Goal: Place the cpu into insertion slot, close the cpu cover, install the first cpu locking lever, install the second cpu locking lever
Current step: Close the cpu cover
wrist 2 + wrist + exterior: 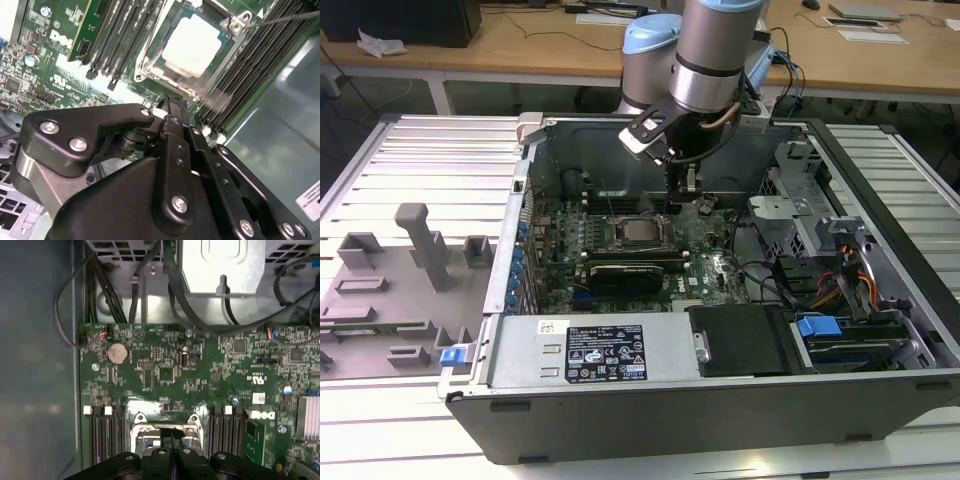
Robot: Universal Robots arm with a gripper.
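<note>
I see the black two-finger gripper [687, 185] in the upper centre of the exterior view, lowered on the arm into the open grey metal computer case [720, 400]. In both wrist views its fingers [167, 440] are drawn tight together, and I make out nothing between them.

The small square cpu with the silver-grey metal top [638, 232] lies near the middle of the exterior view, seated in the dark-framed square insertion slot [615, 233] on the green circuit board [165, 365]. It is just below the gripper and toward the exterior view's left.

In the second wrist view the thin silver-grey metal cpu cover [151, 56] lies down around the chip, which shows through its window. A thin bright metal rod [285, 17] runs off from one corner. The fingertips hang over the slot's edge; I cannot tell whether they touch it.
</note>
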